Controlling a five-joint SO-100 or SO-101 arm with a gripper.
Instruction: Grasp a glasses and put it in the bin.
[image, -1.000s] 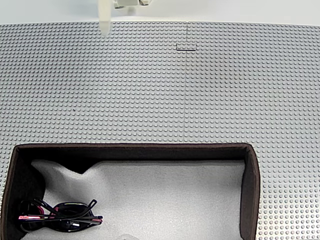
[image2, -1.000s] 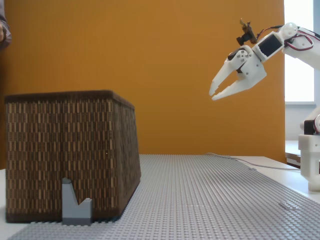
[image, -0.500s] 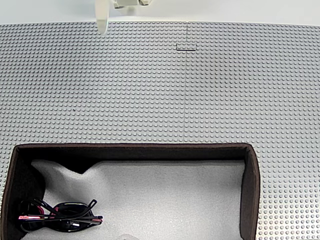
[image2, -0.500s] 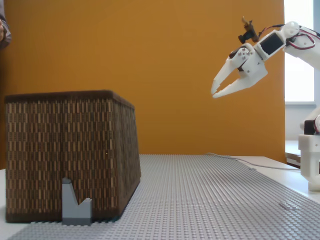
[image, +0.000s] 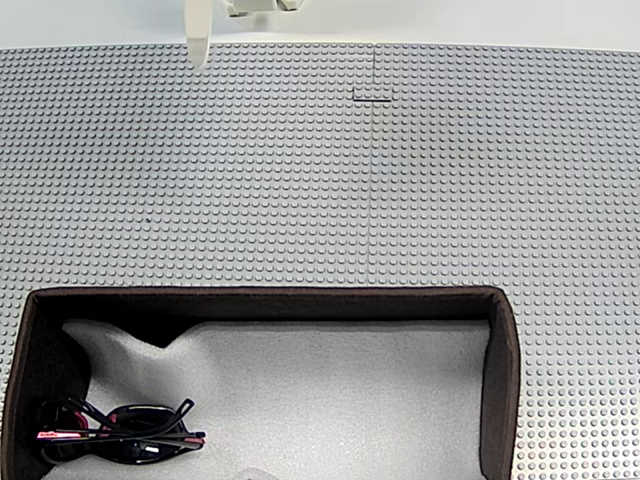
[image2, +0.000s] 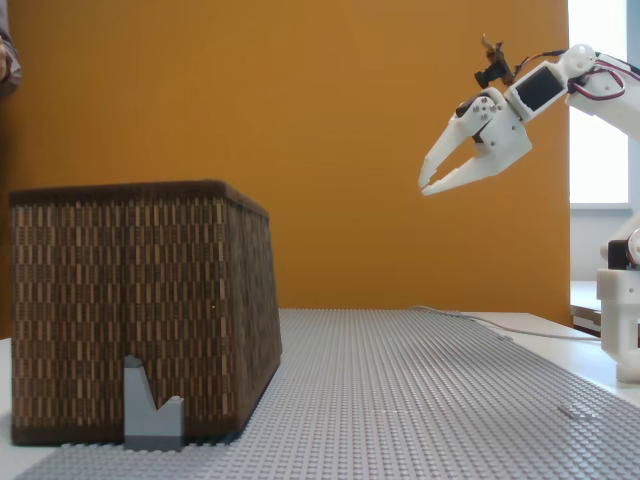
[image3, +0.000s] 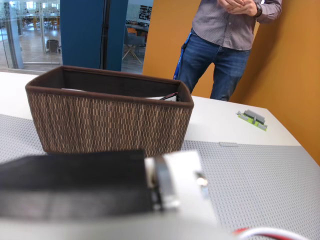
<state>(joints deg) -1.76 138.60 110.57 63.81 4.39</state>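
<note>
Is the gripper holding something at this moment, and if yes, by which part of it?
Nothing is held. The gripper hangs in the air with its jaws shut and nothing between them. The glasses lie inside the bin.

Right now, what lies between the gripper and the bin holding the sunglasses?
Nothing but bare studded baseplate. In both fixed views the gripper hangs shut, apart from the bin; the sunglasses rest inside.

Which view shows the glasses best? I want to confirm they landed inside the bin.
The fixed view from above: the glasses lie fully visible on the pale lining in the bin's lower-left corner. In the side fixed view the bin's woven wall hides them. The wrist view shows just a thin dark piece above the rim.
</note>
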